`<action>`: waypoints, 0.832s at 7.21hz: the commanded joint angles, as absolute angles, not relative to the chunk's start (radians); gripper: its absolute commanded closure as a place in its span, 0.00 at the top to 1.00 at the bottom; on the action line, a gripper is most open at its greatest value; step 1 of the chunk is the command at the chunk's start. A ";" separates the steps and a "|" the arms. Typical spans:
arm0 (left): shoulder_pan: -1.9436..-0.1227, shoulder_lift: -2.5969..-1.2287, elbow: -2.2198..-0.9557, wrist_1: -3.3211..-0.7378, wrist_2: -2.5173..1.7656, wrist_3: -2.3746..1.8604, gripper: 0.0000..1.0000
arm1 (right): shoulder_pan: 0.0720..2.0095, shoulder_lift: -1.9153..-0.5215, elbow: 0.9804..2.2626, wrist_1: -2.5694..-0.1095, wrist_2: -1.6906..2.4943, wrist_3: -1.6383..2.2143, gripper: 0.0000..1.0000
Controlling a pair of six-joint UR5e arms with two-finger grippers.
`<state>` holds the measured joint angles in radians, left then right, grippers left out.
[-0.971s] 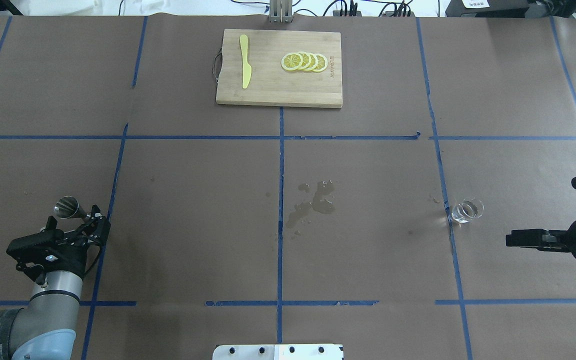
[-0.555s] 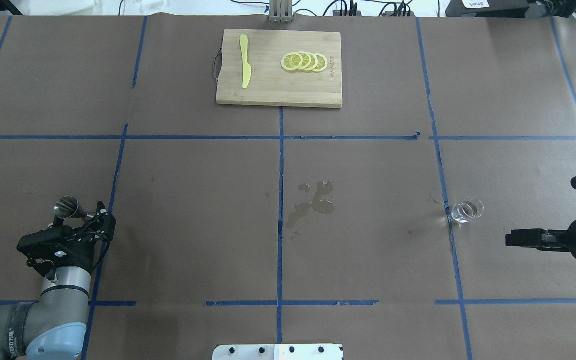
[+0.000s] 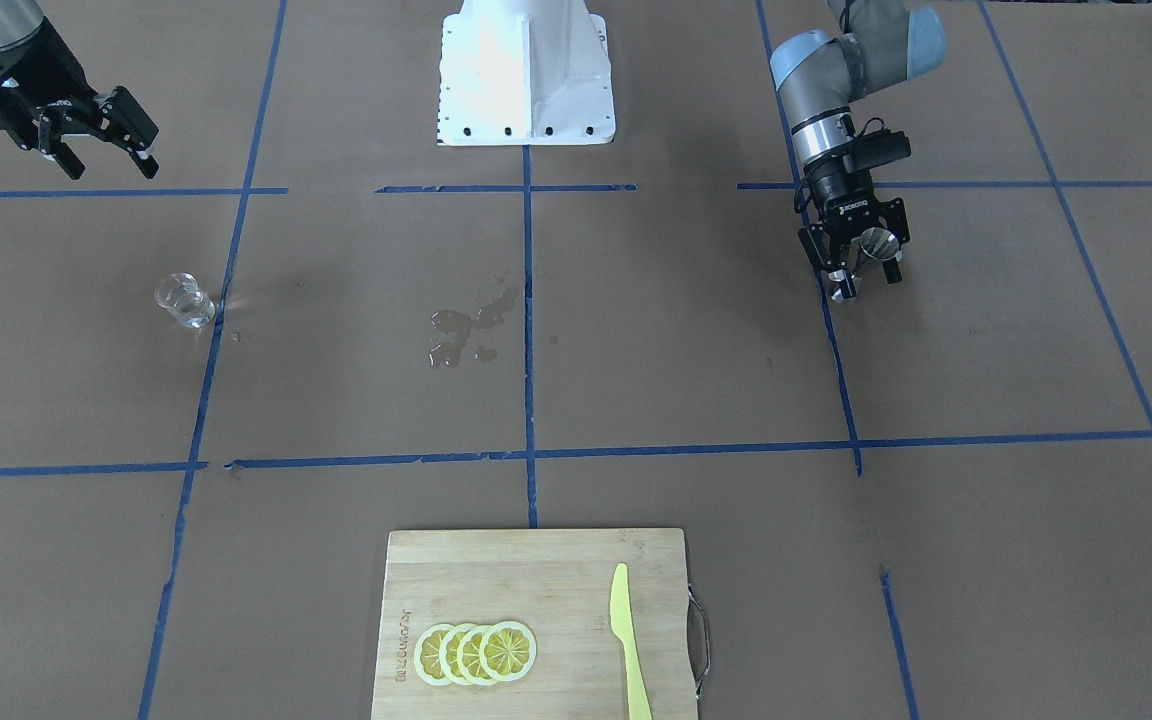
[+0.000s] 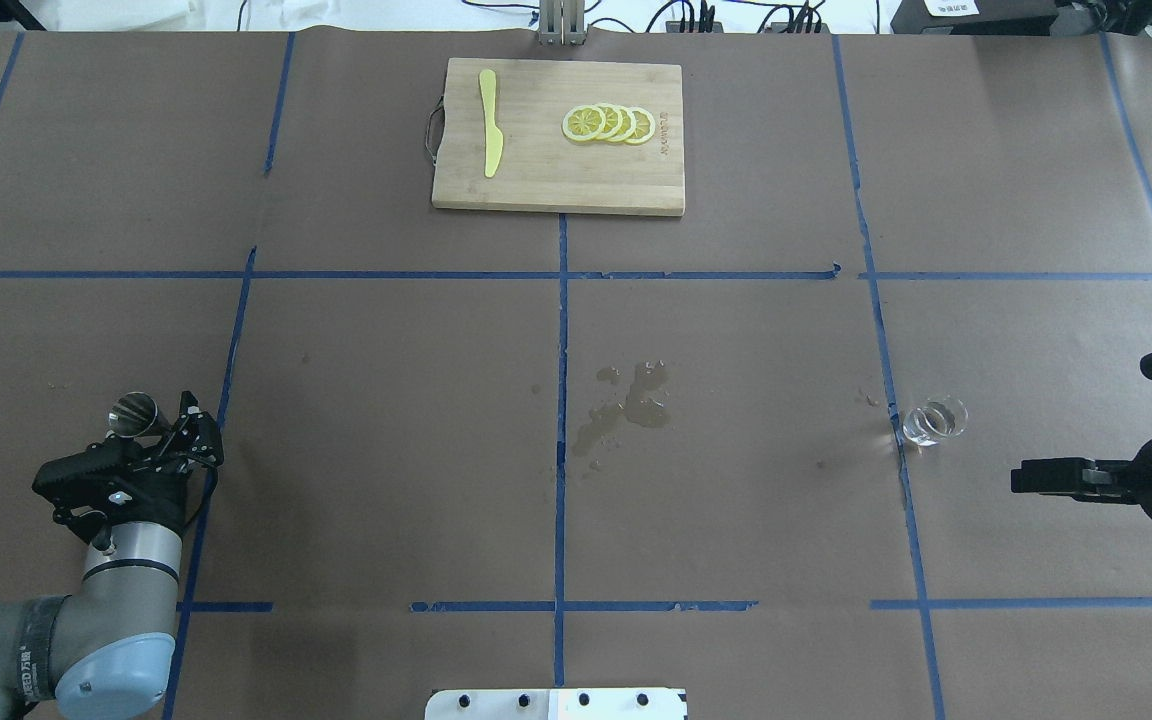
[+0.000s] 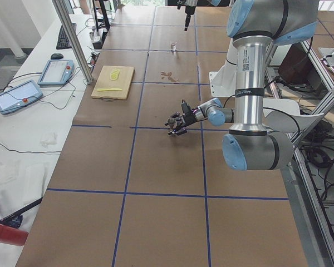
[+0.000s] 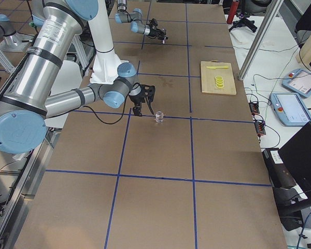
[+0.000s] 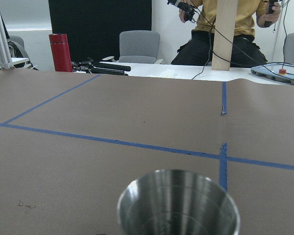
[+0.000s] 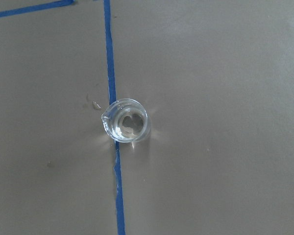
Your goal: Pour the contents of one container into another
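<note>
The steel jigger stands upright between the fingers of my left gripper, which is closing on it at the table's near left. From the front, the jigger's rim shows between the left gripper's fingers. The left wrist view shows only the jigger's open rim, close below the camera. The clear glass cup stands alone on the blue tape line at the right and shows from above in the right wrist view. My right gripper hangs open, above the cup and off to one side.
A wet spill marks the paper at the table's middle. A wooden cutting board at the far side carries lemon slices and a yellow knife. A person stands beyond the table's far side.
The left arm has shifted a little at the jigger, whose rim has stayed in place. The right arm and the glass cup have not moved.
</note>
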<state>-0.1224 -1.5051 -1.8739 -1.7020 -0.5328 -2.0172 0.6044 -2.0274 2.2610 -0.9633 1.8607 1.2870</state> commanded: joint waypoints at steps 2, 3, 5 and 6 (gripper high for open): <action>-0.121 -1.508 -1.875 -1.703 -0.532 -2.017 0.57 | 0.604 -2.026 2.260 -0.963 1.861 1.287 1.00; -0.120 -1.508 -1.871 -1.703 -0.532 -2.017 0.57 | 0.604 -2.026 2.258 -0.963 1.861 1.287 1.00; -0.114 -1.509 -1.868 -1.703 -0.534 -2.017 0.57 | 0.604 -2.026 2.250 -0.963 1.861 1.287 1.00; -0.114 -1.511 -1.865 -1.703 -0.534 -2.017 0.52 | 0.604 -2.025 2.249 -0.963 1.861 1.287 1.00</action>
